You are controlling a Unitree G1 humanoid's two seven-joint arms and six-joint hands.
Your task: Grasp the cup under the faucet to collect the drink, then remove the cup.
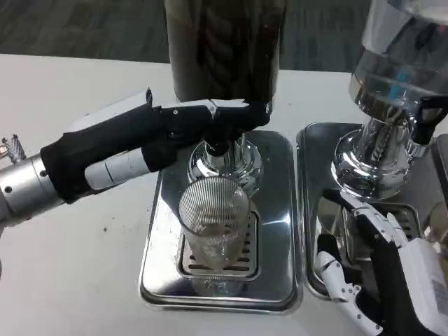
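Observation:
A clear ribbed cup [213, 220] stands upright on the grille of the steel drip tray [276, 210], directly below the chrome faucet [225, 157] of a tall dispenser of dark drink [224, 49]. My left hand [203, 122] reaches in from the left above the cup, and its fingers wrap the faucet's lever [220, 136]. No stream is visible, and I cannot make out how much liquid the cup holds. Low at the right, my right hand [378, 269] hovers with its fingers spread, holding nothing, a hand's width to the right of the cup.
A second dispenser [399, 84] with a clear tank stands at the right on its own steel tray [318, 210], partly under my right hand. White tabletop [70, 266] lies to the left of the trays.

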